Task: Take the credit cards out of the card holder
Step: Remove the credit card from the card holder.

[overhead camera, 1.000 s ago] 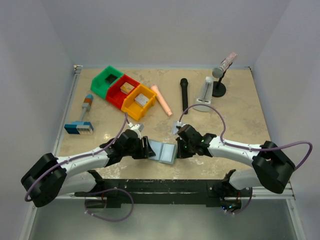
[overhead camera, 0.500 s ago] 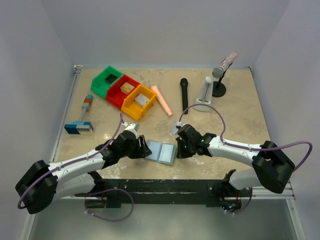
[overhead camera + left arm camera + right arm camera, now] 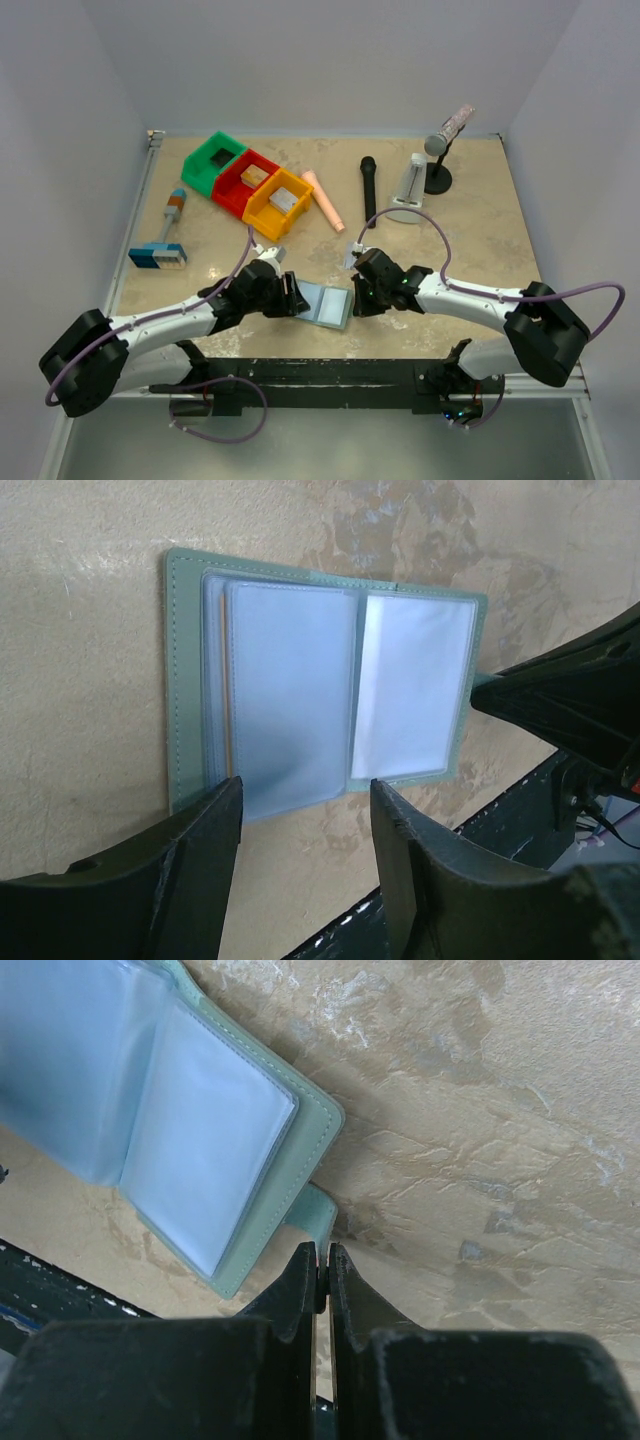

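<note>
The pale teal card holder (image 3: 325, 303) lies open and flat near the table's front edge. It also shows in the left wrist view (image 3: 300, 700) and the right wrist view (image 3: 200, 1130). Its frosted inner pockets face up. No credit card shows clearly; only a thin tan sliver (image 3: 227, 742) sits at the left pocket's edge. My left gripper (image 3: 293, 297) is open and empty at the holder's left edge (image 3: 305, 800). My right gripper (image 3: 356, 298) is shut on the holder's teal closing tab (image 3: 322, 1218) at its right edge (image 3: 322, 1260).
Green (image 3: 213, 160), red (image 3: 243, 180) and orange (image 3: 277, 203) bins with blocks stand at the back left. A blue-and-white striped block (image 3: 157, 256) lies at the left. A pink stick (image 3: 323, 199), a black microphone (image 3: 368, 187) and a microphone stand (image 3: 438, 160) lie behind. The black front rail (image 3: 330, 372) runs close to the holder.
My left gripper drew back slightly to the left, then returned beside the holder's left edge. The holder and the right gripper have hardly moved.
</note>
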Available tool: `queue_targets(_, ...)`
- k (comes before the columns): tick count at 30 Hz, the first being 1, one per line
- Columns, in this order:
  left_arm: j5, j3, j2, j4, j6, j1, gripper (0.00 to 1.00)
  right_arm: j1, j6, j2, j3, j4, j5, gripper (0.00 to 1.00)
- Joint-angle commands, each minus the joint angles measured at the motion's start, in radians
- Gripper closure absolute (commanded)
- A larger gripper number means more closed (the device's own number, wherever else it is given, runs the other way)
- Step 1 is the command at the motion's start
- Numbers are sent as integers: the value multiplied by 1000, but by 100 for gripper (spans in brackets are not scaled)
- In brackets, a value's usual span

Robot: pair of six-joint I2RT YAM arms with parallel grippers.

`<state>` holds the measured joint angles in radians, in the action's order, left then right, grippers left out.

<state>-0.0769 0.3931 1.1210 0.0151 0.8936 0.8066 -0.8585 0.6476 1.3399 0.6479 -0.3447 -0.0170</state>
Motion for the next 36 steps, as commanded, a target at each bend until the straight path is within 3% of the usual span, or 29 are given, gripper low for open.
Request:
queue_targets(1, -12, 23, 19, -44, -27, 3, 42, -5, 1, -4, 41, 0, 14, 100)
queue_targets(15, 3, 15, 51, -27, -24, 3, 42, -5, 0, 7, 45, 6, 14, 100)
queue_targets(36, -216, 56, 125, -228, -53, 51, 43, -5, -8, 19, 38, 23, -5, 100)
